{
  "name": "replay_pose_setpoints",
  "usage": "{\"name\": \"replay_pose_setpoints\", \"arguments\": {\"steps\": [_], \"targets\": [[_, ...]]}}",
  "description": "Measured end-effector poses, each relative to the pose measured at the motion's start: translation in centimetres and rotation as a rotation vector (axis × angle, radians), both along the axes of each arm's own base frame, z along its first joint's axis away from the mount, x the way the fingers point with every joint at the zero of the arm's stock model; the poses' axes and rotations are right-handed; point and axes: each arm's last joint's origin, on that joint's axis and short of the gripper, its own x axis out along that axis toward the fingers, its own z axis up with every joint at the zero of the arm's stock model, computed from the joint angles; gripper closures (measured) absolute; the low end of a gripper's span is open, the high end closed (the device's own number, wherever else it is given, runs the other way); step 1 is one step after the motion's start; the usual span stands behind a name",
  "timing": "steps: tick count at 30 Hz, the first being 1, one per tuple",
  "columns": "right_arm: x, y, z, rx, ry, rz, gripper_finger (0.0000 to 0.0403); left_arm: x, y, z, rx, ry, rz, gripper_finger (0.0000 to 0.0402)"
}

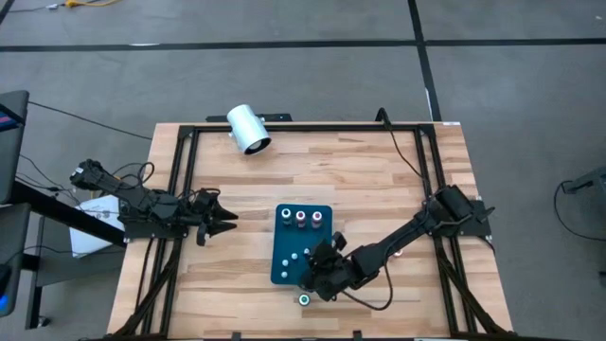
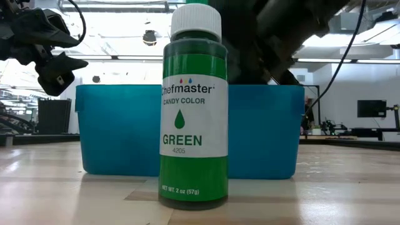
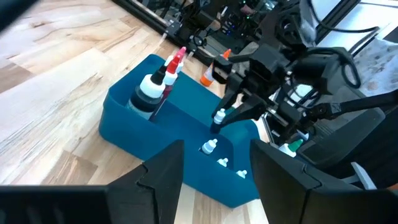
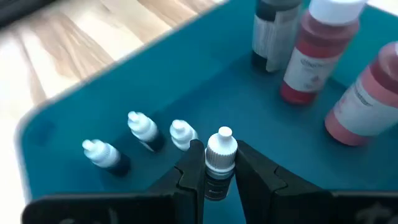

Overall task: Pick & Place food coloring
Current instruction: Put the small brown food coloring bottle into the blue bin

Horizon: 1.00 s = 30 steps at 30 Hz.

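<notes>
A blue tray [image 1: 284, 248] sits mid-table. At its far end stand three bigger bottles [image 1: 301, 217], one dark and two red [image 4: 317, 50]. Three tiny white-capped dropper bottles [image 4: 143, 130] stand on the tray floor near its near end. My right gripper [image 4: 221, 152] reaches over the tray's near right part [image 1: 317, 270] and is shut on another tiny dropper bottle [image 3: 219, 117]. A green bottle [image 2: 194, 106] stands upright on the table just in front of the tray's near edge [image 1: 304, 299]. My left gripper [image 1: 222, 220] is open and waits left of the tray. My right gripper pinches the tiny dropper bottle between its two fingers [image 4: 189, 171], on the dark body just below the white cap [image 4: 217, 180]. The fingers slant down from the table's right near side. The bottle stands upright in the hold. The fingers hide its base, so I cannot tell whether it rests on the tray floor.
A big white cylinder [image 1: 248, 129] lies near the table's far edge, left of centre. A dark frame [image 1: 180, 170] runs along the table's left, far and right sides. Bare wood lies between the cylinder and the tray.
</notes>
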Motion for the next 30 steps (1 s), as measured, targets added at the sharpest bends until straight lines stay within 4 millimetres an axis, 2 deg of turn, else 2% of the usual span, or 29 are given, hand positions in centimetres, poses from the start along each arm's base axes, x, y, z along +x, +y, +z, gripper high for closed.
{"name": "replay_pose_setpoints", "arguments": {"steps": [3,21,30], "targets": [[0.5,0.3,0.1,0.009,-0.011,0.001,0.0342,0.0,0.0,0.0,0.0,0.004,0.0,0.0227],[0.8,-1.1,-0.2,0.044,0.083,0.009,0.0341,0.0,0.0,0.0,0.0,0.004,0.0,0.0227],[0.9,-1.4,-0.2,0.051,0.087,0.006,0.0328,0.0,0.0,0.0,0.001,0.004,0.0,0.0227]]}}
